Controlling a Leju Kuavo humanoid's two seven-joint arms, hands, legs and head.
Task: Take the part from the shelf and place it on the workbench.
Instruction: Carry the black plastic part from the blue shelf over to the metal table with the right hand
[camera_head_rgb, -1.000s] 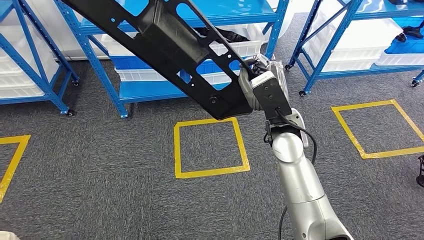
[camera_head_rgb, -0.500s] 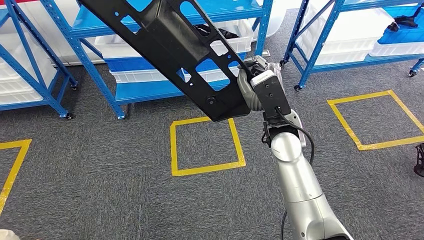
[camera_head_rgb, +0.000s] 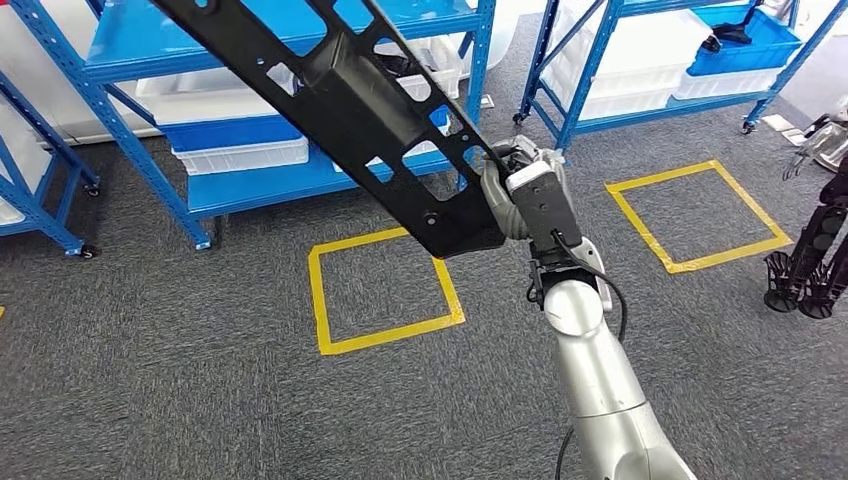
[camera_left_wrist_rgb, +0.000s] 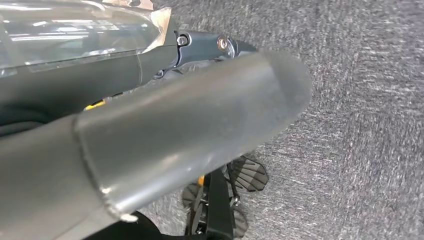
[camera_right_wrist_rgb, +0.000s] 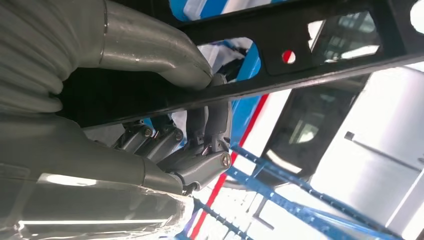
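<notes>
A long black part (camera_head_rgb: 340, 90) with cut-out holes slants up and to the left over the floor in the head view. My right hand (camera_head_rgb: 515, 185) grips its lower end, with the silver arm rising from below. In the right wrist view the thumb lies over the part's black bar (camera_right_wrist_rgb: 300, 65) and the fingers (camera_right_wrist_rgb: 200, 150) curl under it. My left hand (camera_left_wrist_rgb: 175, 130) hangs above the grey carpet with its thumb stretched out and nothing in it.
Blue shelf racks (camera_head_rgb: 290, 185) with white bins (camera_head_rgb: 240, 155) stand behind the part, and another rack (camera_head_rgb: 640, 110) stands at the right. Yellow taped squares (camera_head_rgb: 385, 290) (camera_head_rgb: 695, 215) mark the carpet. Dark stand-like equipment (camera_head_rgb: 810, 260) is at the right edge.
The whole scene has slid left in the picture, so the camera has turned right. The part stays in my right hand, held the same way.
</notes>
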